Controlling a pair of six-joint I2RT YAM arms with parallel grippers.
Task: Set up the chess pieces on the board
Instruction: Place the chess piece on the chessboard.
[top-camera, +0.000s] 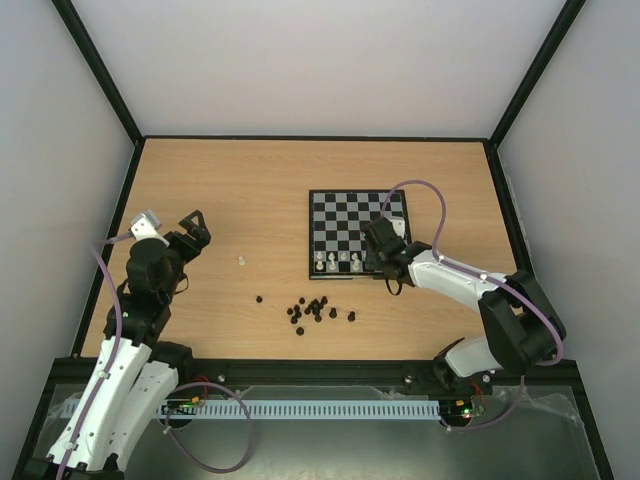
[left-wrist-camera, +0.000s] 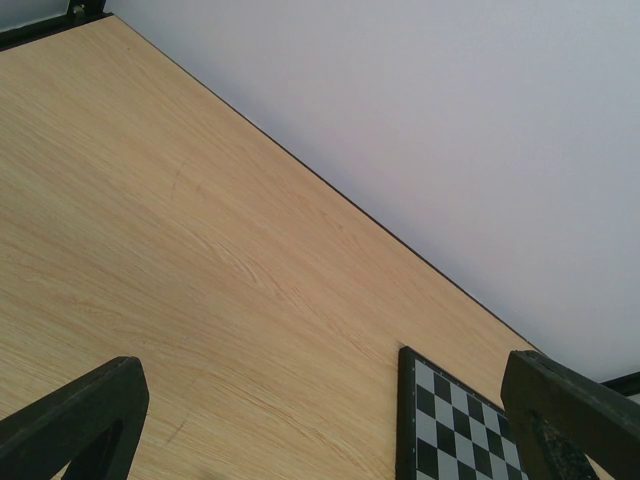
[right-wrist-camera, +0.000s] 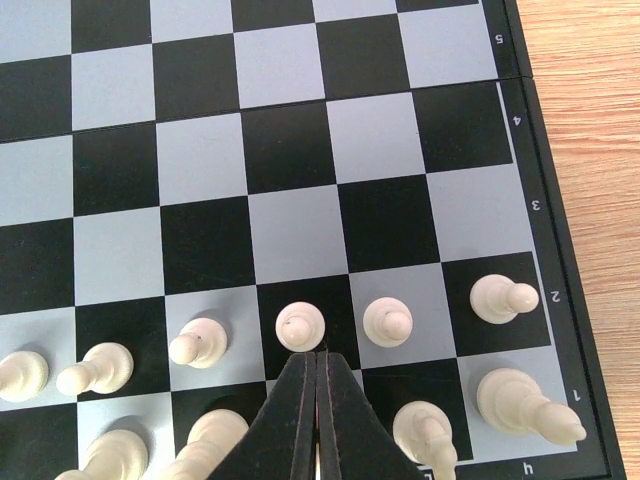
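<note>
R tool (right-wrist-camera: 317, 358) pinched shut over board (right-wrist-camera: 200, 80), white pawn (right-wrist-camera: 300, 327) just ahead of tips, L tool (left-wrist-camera: 322, 365) wide

My closed right gripper (right-wrist-camera: 316, 360) hides the squares beneath it in the board's (right-wrist-camera: 300, 150) nearest rows. The chess pieces (right-wrist-camera: 300, 327) along that view's bottom edge are cut off. From above, my right arm (top-camera: 450, 275) covers the board's near right corner. The black pieces (top-camera: 315, 308) are too small to name. My left wrist view catches only one board corner.

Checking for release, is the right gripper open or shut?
Shut. On the right gripper, both fingers meet along one seam.
</note>
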